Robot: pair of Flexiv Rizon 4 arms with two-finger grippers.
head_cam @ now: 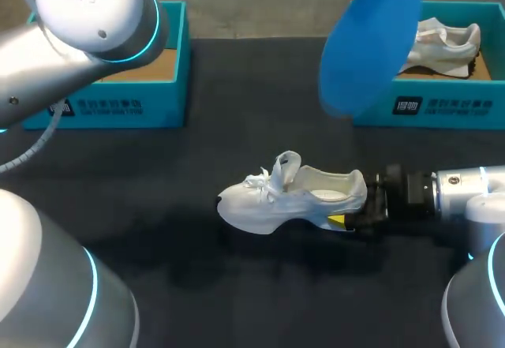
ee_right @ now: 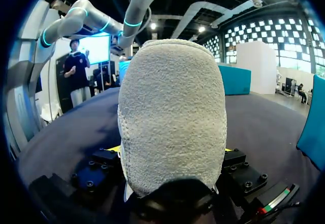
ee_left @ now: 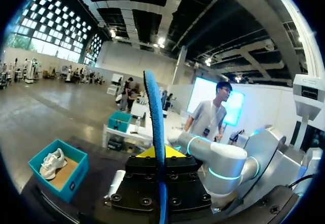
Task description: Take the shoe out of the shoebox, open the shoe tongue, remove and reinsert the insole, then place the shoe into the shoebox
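The white shoe (head_cam: 288, 198) stands on its sole in the middle of the dark bench (head_cam: 237, 285), with the toe toward my left side, outside of any box. Its tongue (head_cam: 286, 162) is lifted up above the laces (head_cam: 260, 182), so the opening is uncovered. The right claw (head_cam: 357, 208) is clenched on the heel, one finger at each side. In the right wrist view the heel fills the space between the fingers.

The blue insole (head_cam: 369, 40) is not in the shoe — it hangs high above the bench. The left claw (ee_left: 157, 155) grasps it by one end, and in the left wrist view it shows edge-on between the two fingers. Behind the shoe, at my left, is the empty shoebox (head_cam: 150, 105). At my right a second shoebox (head_cam: 442, 105) carries another shoe (head_cam: 442, 44).

I judge that the removal is done and the reinsertion is the step in hand. Several things could go wrong here:

- The insole looks thin and soft and is held at one end only, so its free end may bend or fold against the tongue or the laces and not slide to the toe.
- The tongue may fall back and close the opening.
- A push from the insole may turn the shoe in the heel grip — or tip it, because only the heel is held.
- If the insole enters crooked, it may wrinkle inside.
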